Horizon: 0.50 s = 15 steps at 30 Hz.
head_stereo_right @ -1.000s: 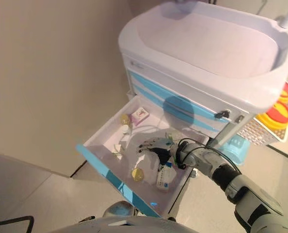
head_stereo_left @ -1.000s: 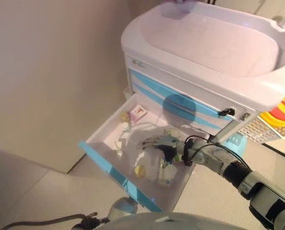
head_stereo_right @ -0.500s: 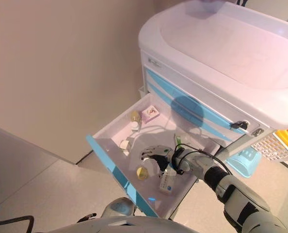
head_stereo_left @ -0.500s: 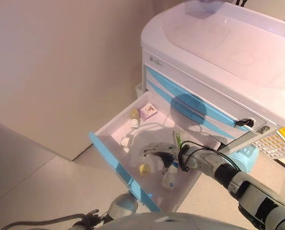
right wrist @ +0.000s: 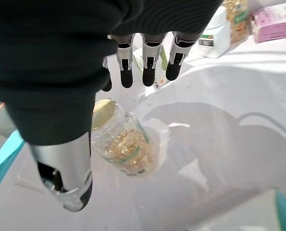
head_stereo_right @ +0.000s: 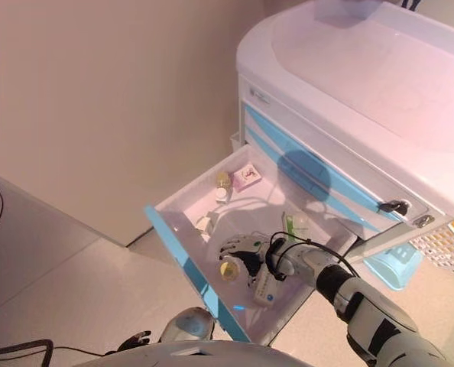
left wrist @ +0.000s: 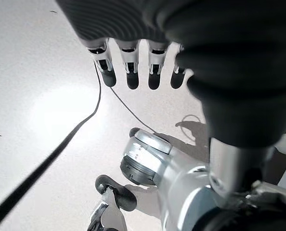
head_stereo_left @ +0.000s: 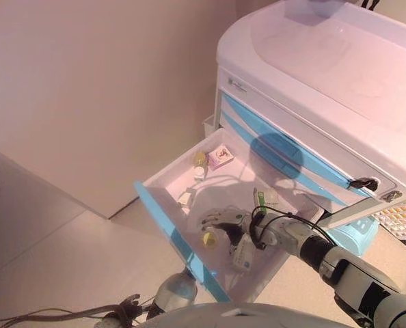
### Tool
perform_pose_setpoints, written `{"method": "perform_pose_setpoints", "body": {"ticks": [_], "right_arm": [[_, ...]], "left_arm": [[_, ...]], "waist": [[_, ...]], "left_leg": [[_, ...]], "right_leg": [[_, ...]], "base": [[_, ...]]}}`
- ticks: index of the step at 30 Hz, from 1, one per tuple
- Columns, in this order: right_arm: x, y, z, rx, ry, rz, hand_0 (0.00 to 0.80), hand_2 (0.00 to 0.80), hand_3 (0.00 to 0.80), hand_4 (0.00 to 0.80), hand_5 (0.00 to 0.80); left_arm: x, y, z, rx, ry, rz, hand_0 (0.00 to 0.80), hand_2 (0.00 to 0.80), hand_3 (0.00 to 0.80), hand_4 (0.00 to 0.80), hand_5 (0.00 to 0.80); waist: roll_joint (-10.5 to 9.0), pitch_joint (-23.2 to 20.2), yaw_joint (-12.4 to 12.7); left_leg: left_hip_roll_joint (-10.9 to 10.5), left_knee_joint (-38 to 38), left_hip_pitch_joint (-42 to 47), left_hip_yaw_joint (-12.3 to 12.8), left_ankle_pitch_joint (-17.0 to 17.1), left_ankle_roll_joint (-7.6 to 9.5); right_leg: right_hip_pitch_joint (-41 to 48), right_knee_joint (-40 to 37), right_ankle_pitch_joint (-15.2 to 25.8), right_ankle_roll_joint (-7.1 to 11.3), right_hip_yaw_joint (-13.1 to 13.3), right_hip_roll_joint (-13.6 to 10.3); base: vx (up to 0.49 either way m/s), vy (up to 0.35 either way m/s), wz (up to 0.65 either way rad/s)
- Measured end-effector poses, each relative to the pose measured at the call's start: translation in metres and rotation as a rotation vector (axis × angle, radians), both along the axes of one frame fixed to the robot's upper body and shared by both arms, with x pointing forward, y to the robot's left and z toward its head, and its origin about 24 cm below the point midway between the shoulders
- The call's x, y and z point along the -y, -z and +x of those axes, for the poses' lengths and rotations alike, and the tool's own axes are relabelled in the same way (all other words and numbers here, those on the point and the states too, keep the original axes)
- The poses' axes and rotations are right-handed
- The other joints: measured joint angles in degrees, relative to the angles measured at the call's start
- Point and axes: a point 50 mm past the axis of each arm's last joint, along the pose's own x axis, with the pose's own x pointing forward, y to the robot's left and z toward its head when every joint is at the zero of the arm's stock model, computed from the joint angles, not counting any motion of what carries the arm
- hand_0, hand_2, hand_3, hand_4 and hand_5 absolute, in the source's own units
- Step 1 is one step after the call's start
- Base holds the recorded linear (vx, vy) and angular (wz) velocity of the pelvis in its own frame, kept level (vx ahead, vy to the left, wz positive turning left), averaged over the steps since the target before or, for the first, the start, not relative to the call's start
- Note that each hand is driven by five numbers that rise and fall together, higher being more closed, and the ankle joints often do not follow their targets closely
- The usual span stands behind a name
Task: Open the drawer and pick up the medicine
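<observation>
The cart's bottom drawer (head_stereo_left: 163,215) stands pulled open, white inside with a blue front. In it lies a clear jar with a gold lid (head_stereo_left: 208,238), full of yellowish pills, also in the right wrist view (right wrist: 123,144). My right hand (head_stereo_left: 230,222) is inside the drawer, just over the jar, fingers straight and thumb (right wrist: 68,178) beside the lid, holding nothing. A white and blue medicine box (head_stereo_left: 242,254) lies under its wrist. My left hand (left wrist: 133,72) hangs open over the floor.
At the drawer's back are a pink box (head_stereo_left: 221,157), small bottles (head_stereo_left: 199,160) and a green and white box. The white cart (head_stereo_left: 312,102) with shut blue drawers rises behind. A white wire basket (head_stereo_left: 401,222) hangs on its right side. A wall stands to the left.
The camera has shifted, so the cart sits further right. My right hand has moved down in the drawer, closer to the gold-lidded jar.
</observation>
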Motion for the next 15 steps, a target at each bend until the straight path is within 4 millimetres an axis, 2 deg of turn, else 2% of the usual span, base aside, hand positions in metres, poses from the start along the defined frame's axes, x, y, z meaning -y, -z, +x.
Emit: {"method": "perform_pose_setpoints", "body": {"ticks": [8,15], "right_arm": [[-0.0076,0.0017,-0.0022,-0.007,-0.01,0.015,0.0,0.0,0.0,0.0,0.0],[-0.0062,0.0024,-0.0008,0.043,-0.007,0.006,0.0,0.0,0.0,0.0,0.0]], "left_arm": [[-0.002,-0.0007,0.0008,0.004,0.003,0.005,0.0,0.0,0.0,0.0,0.0],[-0.0015,-0.0009,0.0023,0.01,0.004,0.002,0.0,0.0,0.0,0.0,0.0]], "waist": [[-0.15,0.27,0.12],[0.1,0.96,1.11]], "left_leg": [[-0.07,0.02,-0.22,-0.72,0.03,-0.04],[-0.2,-0.01,-0.6,-1.39,0.04,-0.09]], "right_leg": [[0.02,-0.18,-0.01,0.01,-0.47,0.03],[0.08,-0.59,-0.22,0.29,-1.27,0.04]], "base": [[0.005,-0.001,0.02],[0.039,-0.036,0.06]]}}
